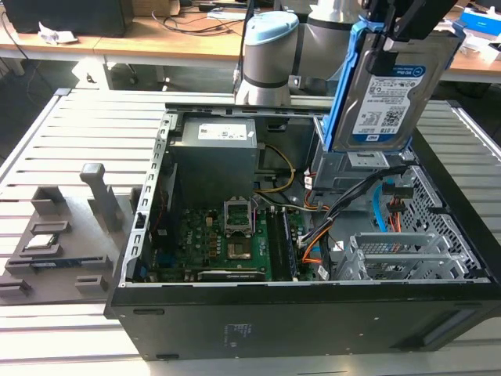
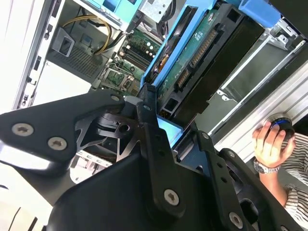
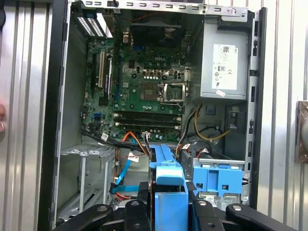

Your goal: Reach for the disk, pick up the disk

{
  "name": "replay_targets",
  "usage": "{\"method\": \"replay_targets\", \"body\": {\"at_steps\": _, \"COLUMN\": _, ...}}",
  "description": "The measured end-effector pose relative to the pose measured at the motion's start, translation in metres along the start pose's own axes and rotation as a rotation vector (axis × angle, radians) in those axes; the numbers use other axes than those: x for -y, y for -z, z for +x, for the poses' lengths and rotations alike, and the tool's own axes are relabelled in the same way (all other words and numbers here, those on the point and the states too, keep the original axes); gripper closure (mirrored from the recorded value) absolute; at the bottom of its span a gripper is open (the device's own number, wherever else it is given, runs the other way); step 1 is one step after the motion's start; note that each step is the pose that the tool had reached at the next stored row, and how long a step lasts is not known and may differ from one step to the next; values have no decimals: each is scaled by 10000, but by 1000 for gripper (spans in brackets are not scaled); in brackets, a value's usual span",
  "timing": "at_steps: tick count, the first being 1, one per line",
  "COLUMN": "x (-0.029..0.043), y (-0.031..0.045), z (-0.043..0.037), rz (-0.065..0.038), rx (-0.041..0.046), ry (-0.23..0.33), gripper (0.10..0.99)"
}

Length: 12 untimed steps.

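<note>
The disk (image 1: 391, 90), a silver hard drive with a blue-and-white label and a blue frame along its edges, hangs upright in the air above the back right corner of the open computer case (image 1: 274, 317). My gripper (image 1: 395, 43) is shut on its top edge. In the second wrist view the black fingers (image 2: 153, 144) clamp the blue frame, and the disk (image 2: 202, 53) shows its green circuit-board side. In the first wrist view the disk's blue frame (image 3: 168, 185) sits between the fingers, over the case interior.
Inside the case lie the motherboard (image 3: 144, 91), the power supply (image 3: 224, 65), loose cables and a blue bracket (image 3: 222, 177). A grey fixture tray (image 1: 66, 235) sits at the exterior view's left. A person's hand (image 2: 271, 140) rests beside the case.
</note>
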<state>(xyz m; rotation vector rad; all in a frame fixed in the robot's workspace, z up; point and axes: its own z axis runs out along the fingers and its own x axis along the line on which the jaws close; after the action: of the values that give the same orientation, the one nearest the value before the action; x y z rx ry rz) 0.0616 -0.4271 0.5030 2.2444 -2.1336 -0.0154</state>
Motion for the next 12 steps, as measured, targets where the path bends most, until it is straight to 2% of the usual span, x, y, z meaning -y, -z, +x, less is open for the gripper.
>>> {"method": "replay_targets", "body": {"at_steps": 9, "x": -5, "y": -2, "z": 97, "rz": 0, "rx": -1, "ry": 1, "gripper": 722}}
{"method": "replay_targets", "body": {"at_steps": 12, "x": -8, "y": -4, "z": 156, "rz": 0, "rx": 0, "ry": 1, "gripper": 722}}
